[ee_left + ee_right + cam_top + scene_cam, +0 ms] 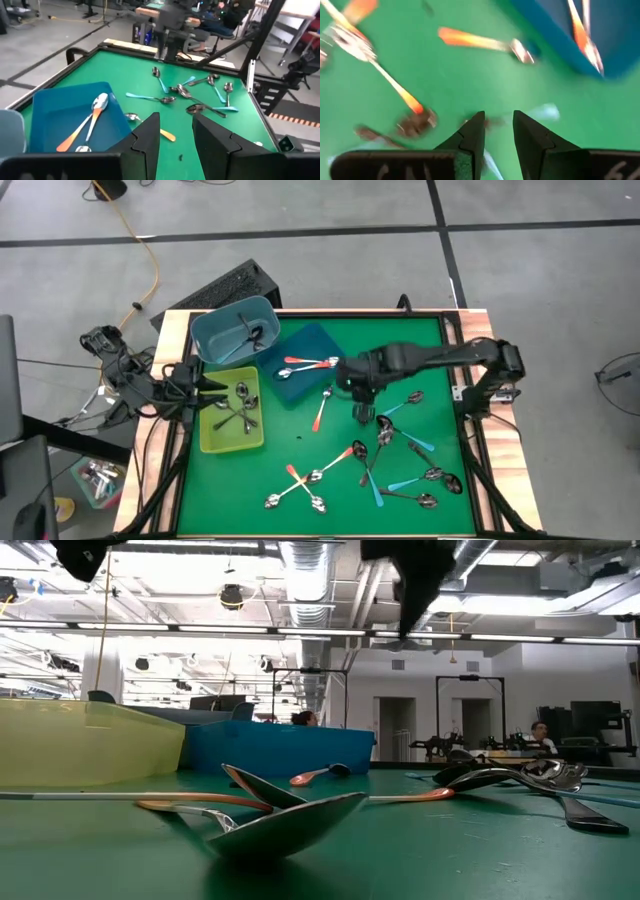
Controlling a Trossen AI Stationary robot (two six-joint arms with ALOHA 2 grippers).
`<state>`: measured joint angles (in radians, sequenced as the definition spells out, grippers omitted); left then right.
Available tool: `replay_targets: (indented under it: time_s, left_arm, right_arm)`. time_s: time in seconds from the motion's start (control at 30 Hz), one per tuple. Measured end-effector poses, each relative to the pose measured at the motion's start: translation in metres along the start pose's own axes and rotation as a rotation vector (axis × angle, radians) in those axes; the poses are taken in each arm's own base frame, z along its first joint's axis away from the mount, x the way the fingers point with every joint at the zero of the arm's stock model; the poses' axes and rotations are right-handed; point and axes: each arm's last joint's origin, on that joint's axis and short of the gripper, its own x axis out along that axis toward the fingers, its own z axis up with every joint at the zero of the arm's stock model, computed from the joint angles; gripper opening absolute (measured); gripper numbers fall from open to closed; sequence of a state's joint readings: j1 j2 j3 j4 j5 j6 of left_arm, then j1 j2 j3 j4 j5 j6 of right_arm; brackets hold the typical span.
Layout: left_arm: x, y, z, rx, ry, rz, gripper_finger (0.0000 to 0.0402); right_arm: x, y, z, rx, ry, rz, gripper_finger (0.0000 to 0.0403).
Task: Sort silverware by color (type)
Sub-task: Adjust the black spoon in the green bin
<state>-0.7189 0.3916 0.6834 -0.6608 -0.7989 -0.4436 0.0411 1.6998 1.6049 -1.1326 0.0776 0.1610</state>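
Note:
Loose spoons lie flat on the green mat (310, 450): orange-handled ones (322, 408), teal-handled ones (420, 445) and dark metal ones (385, 428). My right gripper (362, 414) hangs open above the mat's middle, pointing steeply down, nothing between its fingers (498, 117). A teal handle (542, 112) and an orange spoon (485, 42) lie beneath it. My left gripper (175, 117) waits open over the table's left edge by the trays (215, 387), holding nothing.
Three containers stand at the left: a grey-blue bin (235, 328) with dark spoons, a dark blue tray (305, 365) with orange-handled spoons (80, 132), and a yellow-green tray (232, 435) with dark metal ones. A wooden frame (175, 330) edges the table. The near left mat is bare.

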Motion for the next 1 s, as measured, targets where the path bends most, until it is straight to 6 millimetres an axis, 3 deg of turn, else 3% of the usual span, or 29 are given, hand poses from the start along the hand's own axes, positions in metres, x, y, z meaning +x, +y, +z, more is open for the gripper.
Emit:
replay_targets:
  time_s: [0.13, 0.27, 0.5, 0.77, 1.0]
  left_arm:
    - [0.0, -0.003, 0.007, 0.063, -0.059, -0.019, 0.0101]
    - [-0.004, -0.002, 0.02, 0.093, -0.143, 0.05, 0.0101]
    - [-0.023, 0.012, 0.044, 0.146, -0.179, 0.232, 0.0101]
    - [-0.035, 0.025, 0.048, 0.131, -0.13, 0.279, 0.0107]
    - [-0.031, 0.025, 0.037, 0.065, -0.062, 0.229, 0.015]
  right_arm:
    - [-0.004, 0.027, 0.012, -0.107, -0.194, 0.028, 0.0112]
    - [-0.011, 0.035, 0.03, -0.242, -0.405, -0.027, 0.0112]
    - [-0.037, 0.004, 0.063, -0.261, -0.692, -0.121, 0.0112]
    - [-0.045, -0.04, 0.072, -0.1, -0.742, -0.171, 0.0122]
    - [-0.038, -0.041, 0.075, -0.086, -0.737, -0.089, 0.017]
